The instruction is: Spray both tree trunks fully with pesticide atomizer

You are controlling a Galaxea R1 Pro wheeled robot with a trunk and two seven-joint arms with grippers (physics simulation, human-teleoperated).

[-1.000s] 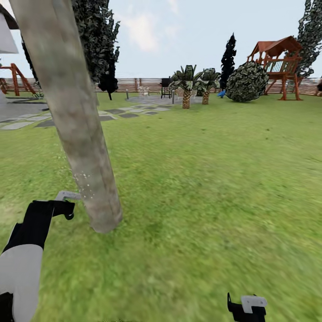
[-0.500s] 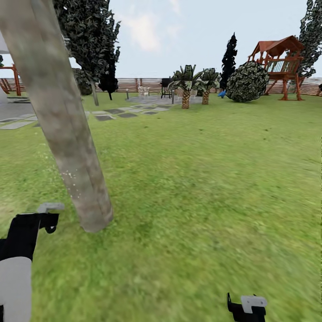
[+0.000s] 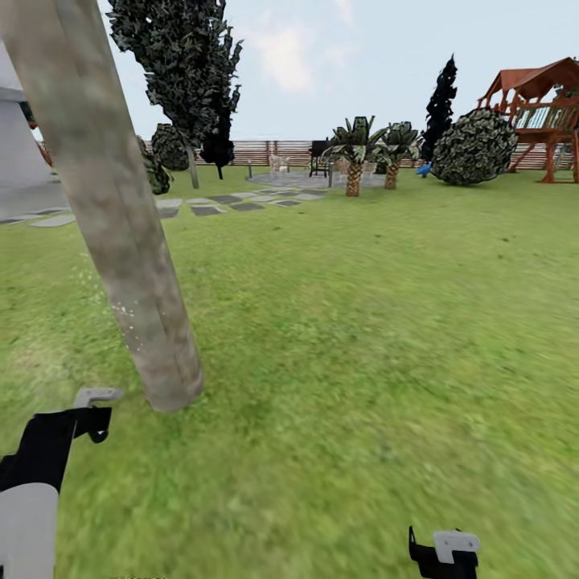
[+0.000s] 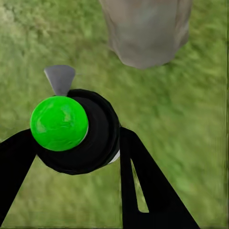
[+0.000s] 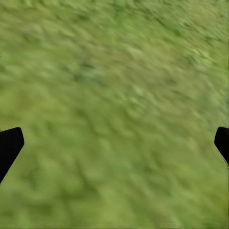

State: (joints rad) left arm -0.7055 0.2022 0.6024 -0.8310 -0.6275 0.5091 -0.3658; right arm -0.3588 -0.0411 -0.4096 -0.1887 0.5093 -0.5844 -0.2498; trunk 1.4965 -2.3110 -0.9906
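Left wrist view: the left end effector (image 4: 76,143) is clamping the atomizer (image 4: 71,129) near the tree trunk (image 4: 145,28); the right end effector (image 5: 114,143) is gaping wide apart over grass (image 5: 114,95).

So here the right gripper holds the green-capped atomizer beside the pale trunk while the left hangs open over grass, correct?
Not quite: the arms are swapped. The left wrist view shows the left gripper shut on the atomizer near the tree trunk. The right gripper is the open one over grass.
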